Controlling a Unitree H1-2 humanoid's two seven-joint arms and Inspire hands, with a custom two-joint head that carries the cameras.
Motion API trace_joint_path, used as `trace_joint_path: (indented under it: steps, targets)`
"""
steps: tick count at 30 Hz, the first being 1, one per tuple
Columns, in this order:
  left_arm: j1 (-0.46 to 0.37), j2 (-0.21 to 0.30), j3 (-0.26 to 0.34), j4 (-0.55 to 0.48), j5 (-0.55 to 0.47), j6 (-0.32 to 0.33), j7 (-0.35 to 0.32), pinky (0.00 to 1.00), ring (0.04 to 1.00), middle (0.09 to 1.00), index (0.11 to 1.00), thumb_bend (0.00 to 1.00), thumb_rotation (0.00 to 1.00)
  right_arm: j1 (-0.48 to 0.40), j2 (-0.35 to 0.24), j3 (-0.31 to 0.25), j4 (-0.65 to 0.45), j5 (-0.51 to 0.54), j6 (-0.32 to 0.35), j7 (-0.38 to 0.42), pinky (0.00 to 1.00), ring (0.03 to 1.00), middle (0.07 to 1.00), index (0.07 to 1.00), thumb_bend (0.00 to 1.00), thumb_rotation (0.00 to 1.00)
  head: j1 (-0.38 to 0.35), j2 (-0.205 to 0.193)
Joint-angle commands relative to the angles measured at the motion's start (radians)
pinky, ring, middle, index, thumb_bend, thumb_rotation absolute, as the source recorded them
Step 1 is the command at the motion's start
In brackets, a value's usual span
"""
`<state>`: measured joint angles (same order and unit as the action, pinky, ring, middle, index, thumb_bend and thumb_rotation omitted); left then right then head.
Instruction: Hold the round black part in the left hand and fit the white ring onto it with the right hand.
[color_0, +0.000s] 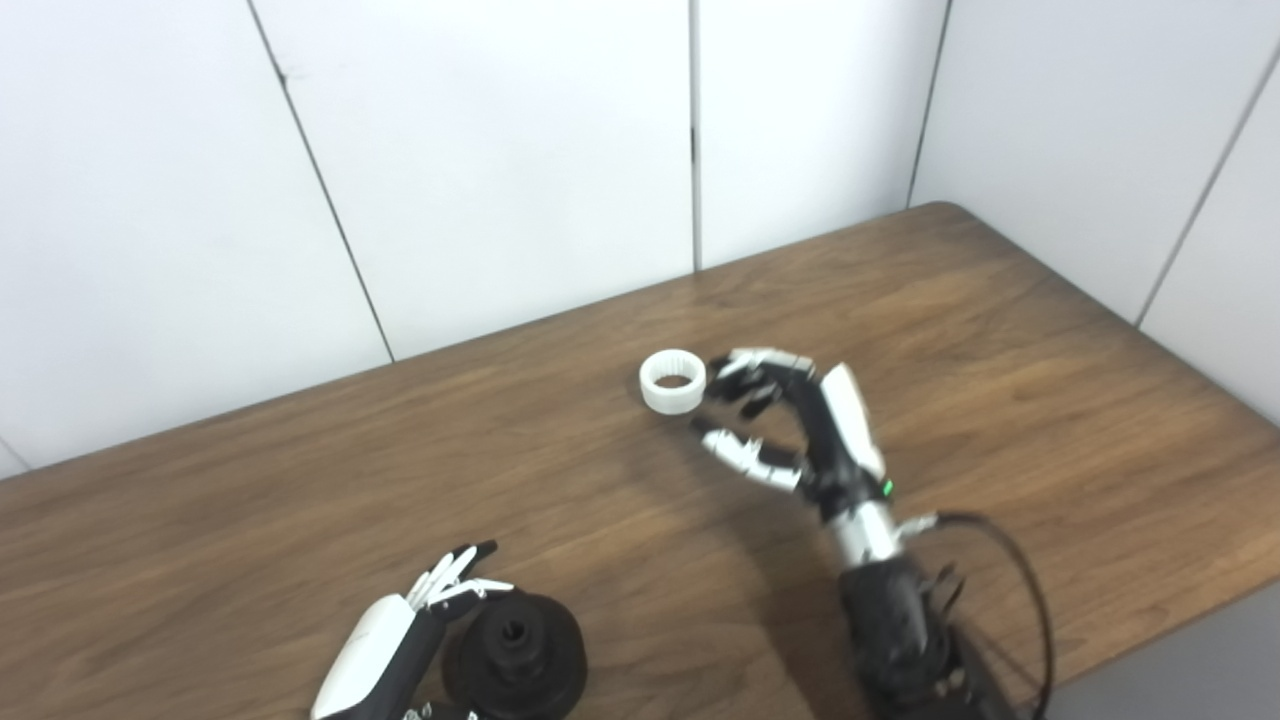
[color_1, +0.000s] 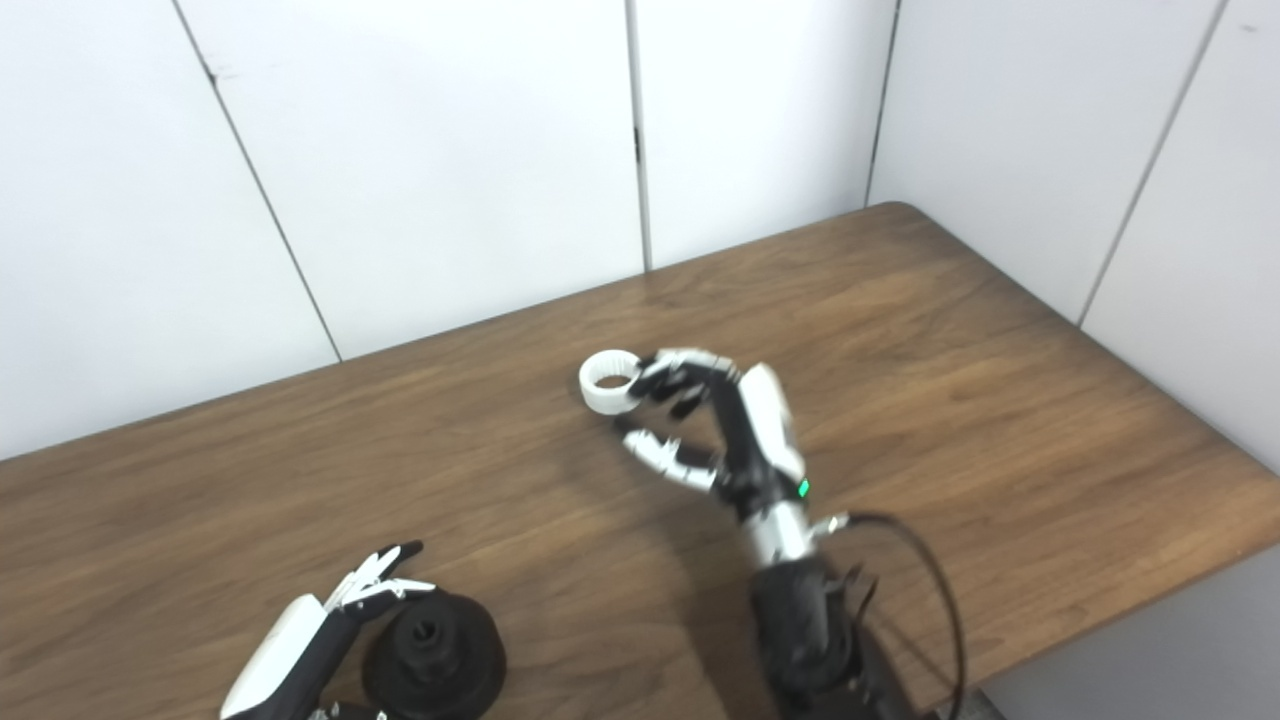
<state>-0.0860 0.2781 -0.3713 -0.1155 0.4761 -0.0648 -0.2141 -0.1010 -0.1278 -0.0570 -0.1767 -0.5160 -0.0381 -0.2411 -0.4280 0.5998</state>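
The white ring (color_0: 673, 380) lies flat on the wooden table (color_0: 1000, 330), past its middle. My right hand (color_0: 790, 420) is open just to the right of the ring, fingers curled toward it with their tips close to its rim, thumb below. The round black part (color_0: 515, 655) stands on the table near the front edge, with a hub and a hole in its top. My left hand (color_0: 400, 625) is open beside the black part on its left, fingers stretched over its upper edge; its lower part is cut off by the picture's bottom edge.
White wall panels (color_0: 500, 150) stand right behind the table's far edge. The table's right edge (color_0: 1180, 610) drops off close to my right arm. A black cable (color_0: 1020, 580) loops out from the right wrist.
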Motion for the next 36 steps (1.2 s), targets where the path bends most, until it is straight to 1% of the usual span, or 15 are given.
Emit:
trace_joint_path:
  steps: [1, 2, 4, 5, 6, 7, 11, 13, 17, 19, 24, 27, 31, 33, 36]
  targets:
    - [-0.014, 0.003, 0.006, 0.013, 0.016, -0.011, -0.001, 1.0, 1.0, 0.972, 0.593, 0.89, 0.18, -0.057, -0.022, 0.0, -0.034, -0.04, 0.018, 0.01, 0.54, 0.656, 0.731, 0.499, 0.5, 0.16, 0.0, 0.001]
    - [-0.015, 0.0, 0.006, 0.011, 0.018, -0.006, 0.0, 1.0, 1.0, 0.972, 0.594, 0.89, 0.19, -0.065, -0.035, -0.002, -0.037, -0.044, 0.036, 0.021, 0.55, 0.67, 0.738, 0.499, 0.5, 0.16, 0.004, -0.001]
    - [-0.018, -0.005, 0.007, 0.006, 0.024, 0.006, 0.0, 0.99, 1.0, 0.969, 0.593, 0.89, 0.2, -0.079, -0.062, -0.004, -0.046, -0.041, 0.078, 0.055, 0.63, 0.753, 0.794, 0.499, 0.5, 0.16, 0.006, -0.002]
    - [-0.018, -0.008, 0.007, 0.005, 0.025, 0.009, 0.0, 0.99, 1.0, 0.968, 0.593, 0.9, 0.2, -0.086, -0.076, -0.005, -0.049, -0.044, 0.098, 0.07, 0.65, 0.769, 0.807, 0.499, 0.5, 0.16, 0.006, -0.003]
    - [-0.019, -0.01, 0.007, 0.006, 0.025, 0.008, 0.001, 0.99, 1.0, 0.97, 0.592, 0.9, 0.2, -0.091, -0.086, -0.006, -0.051, -0.047, 0.111, 0.082, 0.71, 0.824, 0.849, 0.696, 0.57, 0.35, 0.005, -0.004]
    - [-0.019, -0.011, 0.007, 0.007, 0.024, 0.007, 0.001, 0.99, 1.0, 0.97, 0.591, 0.9, 0.19, -0.094, -0.092, -0.006, -0.051, -0.05, 0.119, 0.088, 0.72, 0.836, 0.858, 0.732, 0.58, 0.38, 0.005, -0.004]
    - [-0.017, -0.015, 0.006, 0.016, 0.025, 0.0, 0.002, 0.99, 1.0, 0.971, 0.59, 0.9, 0.21, -0.113, -0.136, -0.005, -0.064, -0.072, 0.179, 0.137, 0.75, 0.89, 0.909, 0.798, 0.62, 0.44, 0.015, -0.001]
    - [-0.015, -0.016, 0.004, 0.017, 0.029, 0.001, 0.001, 0.99, 1.0, 0.971, 0.591, 0.89, 0.2, -0.126, -0.161, 0.002, -0.076, -0.087, 0.219, 0.175, 0.76, 0.926, 0.958, 0.842, 0.64, 0.5, 0.019, -0.001]
    - [-0.012, -0.016, 0.002, 0.017, 0.031, 0.004, -0.002, 1.0, 1.0, 0.972, 0.593, 0.89, 0.18, -0.16, -0.199, 0.017, -0.076, -0.106, 0.279, 0.239, 0.78, 0.955, 0.994, 0.877, 0.67, 0.57, 0.028, 0.001]
    - [-0.012, -0.015, 0.002, 0.02, 0.034, 0.005, -0.003, 1.0, 1.0, 0.973, 0.595, 0.89, 0.2, -0.19, -0.224, 0.029, -0.049, -0.114, 0.284, 0.262, 0.81, 0.968, 0.999, 0.889, 0.71, 0.61, 0.029, 0.004]
    - [-0.012, -0.014, 0.001, 0.026, 0.042, 0.007, 0.0, 0.98, 1.0, 0.974, 0.594, 0.89, 0.2, -0.273, -0.291, 0.08, 0.03, -0.147, 0.29, 0.318, 0.82, 0.978, 1.0, 0.91, 0.76, 0.68, 0.035, 0.004]
    - [-0.012, -0.015, 0.001, 0.029, 0.045, 0.004, 0.004, 0.97, 1.0, 0.969, 0.59, 0.9, 0.19, -0.327, -0.322, 0.111, 0.086, -0.158, 0.294, 0.356, 0.84, 0.986, 1.0, 0.914, 0.79, 0.7, 0.045, 0.005]
    - [-0.012, -0.018, -0.001, 0.026, 0.05, 0.012, 0.002, 0.97, 1.0, 0.971, 0.593, 0.9, 0.2, -0.384, -0.358, 0.152, 0.168, -0.168, 0.284, 0.398, 0.86, 0.997, 1.0, 0.926, 0.8, 0.7, 0.05, 0.005]
    - [-0.012, -0.02, -0.001, 0.028, 0.049, 0.014, 0.001, 0.97, 1.0, 0.971, 0.593, 0.9, 0.2, -0.406, -0.375, 0.176, 0.206, -0.169, 0.279, 0.423, 0.89, 1.0, 1.0, 0.939, 0.81, 0.71, 0.052, 0.006]
    - [-0.013, -0.021, -0.001, 0.026, 0.053, 0.023, -0.002, 0.97, 1.0, 0.972, 0.596, 0.9, 0.19, -0.438, -0.393, 0.214, 0.267, -0.169, 0.268, 0.459, 0.92, 1.0, 1.0, 0.944, 0.83, 0.69, 0.057, 0.008]
